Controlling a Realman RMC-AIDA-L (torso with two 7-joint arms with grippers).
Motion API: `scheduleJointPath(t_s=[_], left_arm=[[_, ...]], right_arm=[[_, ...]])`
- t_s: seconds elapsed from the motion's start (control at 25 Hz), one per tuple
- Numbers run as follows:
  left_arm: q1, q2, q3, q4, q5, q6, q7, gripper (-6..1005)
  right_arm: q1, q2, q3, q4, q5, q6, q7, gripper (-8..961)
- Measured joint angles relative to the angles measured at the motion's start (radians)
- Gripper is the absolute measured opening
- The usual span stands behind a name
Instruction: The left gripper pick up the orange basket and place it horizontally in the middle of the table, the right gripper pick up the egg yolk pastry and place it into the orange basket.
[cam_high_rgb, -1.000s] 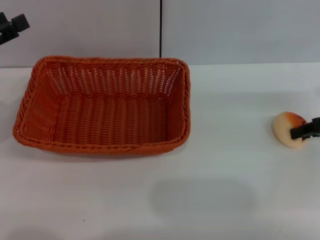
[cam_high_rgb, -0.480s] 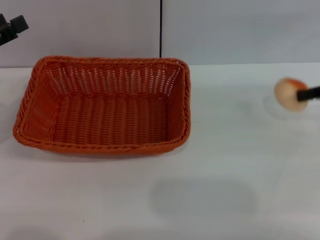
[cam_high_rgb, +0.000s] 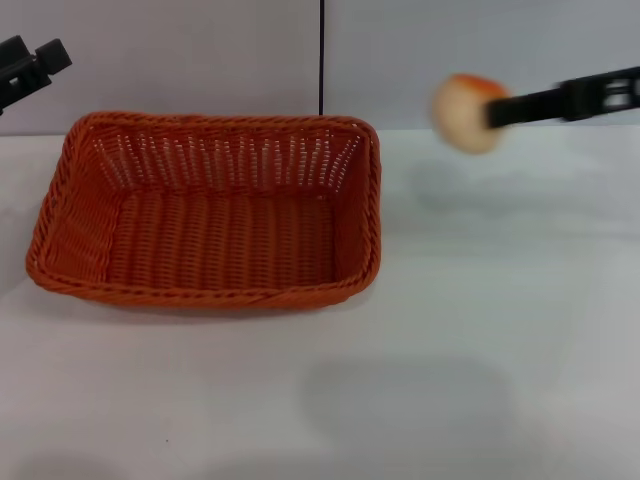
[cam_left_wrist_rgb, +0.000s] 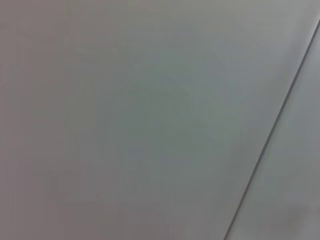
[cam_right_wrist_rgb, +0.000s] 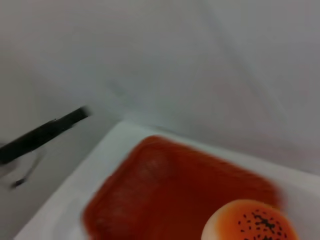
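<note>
The orange basket (cam_high_rgb: 210, 210) lies lengthwise on the white table (cam_high_rgb: 450, 350), left of centre, and holds nothing. It also shows in the right wrist view as the orange basket (cam_right_wrist_rgb: 175, 195). My right gripper (cam_high_rgb: 495, 108) is shut on the egg yolk pastry (cam_high_rgb: 462, 112), which hangs in the air to the right of the basket's far right corner. The pastry's (cam_right_wrist_rgb: 250, 222) speckled glazed top fills a corner of the right wrist view. My left gripper (cam_high_rgb: 30, 65) is raised at the far left, away from the basket.
A grey wall with a dark vertical seam (cam_high_rgb: 321, 55) stands behind the table. The left wrist view shows only that plain wall and a dark seam line (cam_left_wrist_rgb: 275, 135).
The right gripper has lifted the pastry off the table at the right and carried it up and leftward toward the basket. The left gripper shifted only slightly.
</note>
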Motion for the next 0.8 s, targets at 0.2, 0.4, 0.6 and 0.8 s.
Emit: scheduleJointPath(t_s=[0.2, 0.4, 0.6, 0.8], left_arm=[[-0.001, -0.001, 0.002, -0.027, -0.026, 0.003, 0.029, 787], [0.000, -0.002, 0.011, -0.042, -0.033, 0.008, 0.036, 787], [0.003, -0.003, 0.019, -0.053, -0.033, 0.010, 0.053, 787], [0.001, -0.003, 0.022, -0.071, -0.033, 0.012, 0.066, 787]], right_arm=[[0.105, 0.027, -0.117, 0.105, 0.020, 0.061, -0.060, 26], [0.185, 0.051, -0.219, 0.208, 0.020, 0.176, -0.127, 24], [0.187, 0.076, -0.310, 0.217, 0.022, 0.338, -0.170, 36], [0.171, 0.079, -0.315, 0.207, 0.038, 0.361, -0.210, 160]])
